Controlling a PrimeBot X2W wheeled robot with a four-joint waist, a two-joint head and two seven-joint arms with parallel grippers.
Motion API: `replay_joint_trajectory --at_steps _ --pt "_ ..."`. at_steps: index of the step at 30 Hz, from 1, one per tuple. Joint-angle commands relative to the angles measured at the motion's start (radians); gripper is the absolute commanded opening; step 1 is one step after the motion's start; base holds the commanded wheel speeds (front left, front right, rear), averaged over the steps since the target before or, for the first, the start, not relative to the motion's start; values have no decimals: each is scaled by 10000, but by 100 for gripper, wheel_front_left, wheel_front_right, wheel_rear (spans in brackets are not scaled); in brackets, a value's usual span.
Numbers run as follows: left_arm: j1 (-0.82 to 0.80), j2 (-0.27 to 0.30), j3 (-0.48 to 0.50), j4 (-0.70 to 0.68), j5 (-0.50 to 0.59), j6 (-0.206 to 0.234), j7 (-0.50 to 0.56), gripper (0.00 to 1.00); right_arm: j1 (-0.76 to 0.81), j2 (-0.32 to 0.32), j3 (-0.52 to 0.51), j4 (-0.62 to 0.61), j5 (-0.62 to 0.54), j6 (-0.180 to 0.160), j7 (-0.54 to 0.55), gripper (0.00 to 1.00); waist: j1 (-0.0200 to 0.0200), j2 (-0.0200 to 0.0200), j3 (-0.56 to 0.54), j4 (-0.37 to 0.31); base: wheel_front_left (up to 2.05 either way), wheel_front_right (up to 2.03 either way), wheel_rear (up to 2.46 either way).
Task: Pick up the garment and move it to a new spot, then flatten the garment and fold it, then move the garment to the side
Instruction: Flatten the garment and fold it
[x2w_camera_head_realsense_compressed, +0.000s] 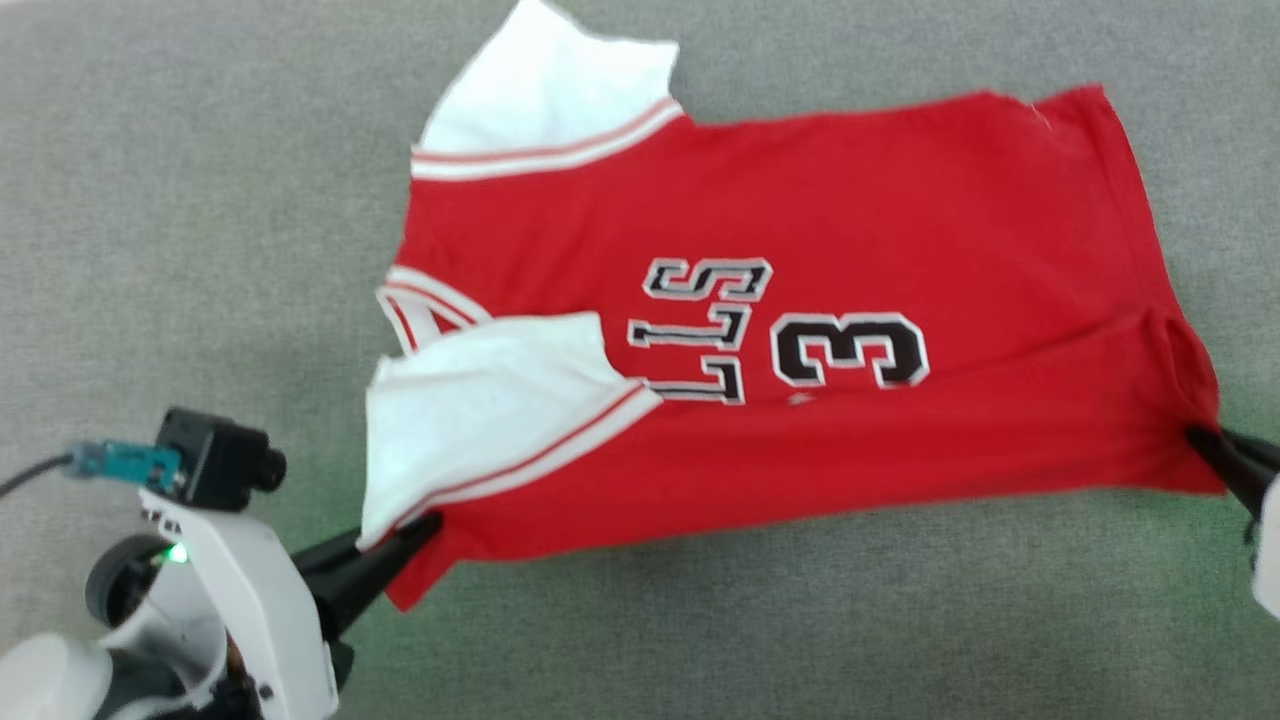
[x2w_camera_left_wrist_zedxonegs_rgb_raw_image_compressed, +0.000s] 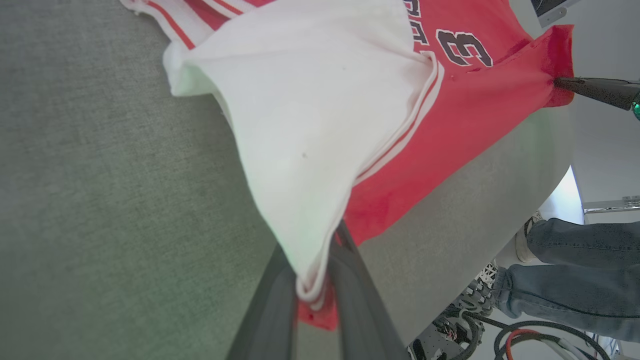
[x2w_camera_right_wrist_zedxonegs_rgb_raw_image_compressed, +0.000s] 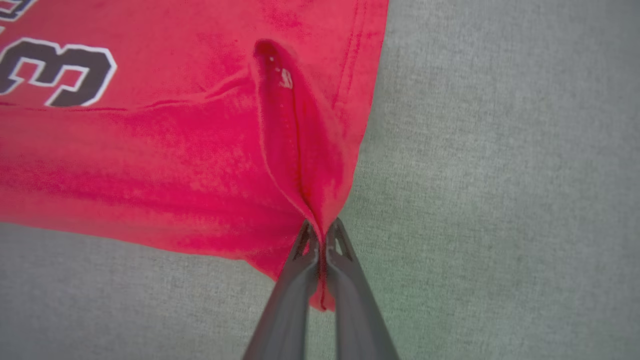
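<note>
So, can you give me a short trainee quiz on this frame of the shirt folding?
1. True or false: the left claw and the right claw are each shut on the garment.
2. Where does the right claw pinch the garment? A) the white sleeve B) a corner of the red hem C) the neckline
3. Fill in: the large black digit printed on the red fabric is ___.

Key: 1 true; 2 B; 3 the digit 3.
</note>
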Motion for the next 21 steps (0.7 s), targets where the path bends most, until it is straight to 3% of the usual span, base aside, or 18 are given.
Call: replay_joint_trajectory --at_steps 1,7,8,9,10,11,12,17,21 --pt "231 97 45 -191 -2 120 -50 0 328 -93 -222 -58 157 -17 114 0 0 -1 -120 52 0 0 0" --pt "659 244 23 -668 29 225 -141 0 1063 -27 -610 -507 205 -17 189 0 0 -1 -150 61 0 0 0" --pt "681 230 27 -664 60 238 -178 0 1075 20 -641 -537 89 -17 58 11 0 -1 -169 52 0 0 0" --pt "680 250 23 -651 131 202 -220 33 1031 101 -677 -524 -8 -17 -72 43 0 -1 -191 39 0 0 0" --pt "696 218 42 -622 110 189 -270 73 973 162 -670 -504 -96 -17 -186 84 0 -1 -221 26 0 0 0" --pt "710 199 63 -603 108 188 -317 91 908 196 -660 -518 -128 -17 -322 100 0 -1 -257 20 0 0 0" --pt "718 219 96 -607 139 187 -358 100 812 285 -748 -543 -222 -17 -513 100 0 -1 -293 20 0 0 0" --pt "759 476 567 -752 216 355 -693 100 358 854 -1270 -652 -867 -17 -1570 100 0 -1 -422 3 0 0 0" --pt "393 701 1206 -720 307 642 -1018 100 60 1194 -903 -855 -1213 -17 -2236 100 0 -1 -426 -93 0 0 0"
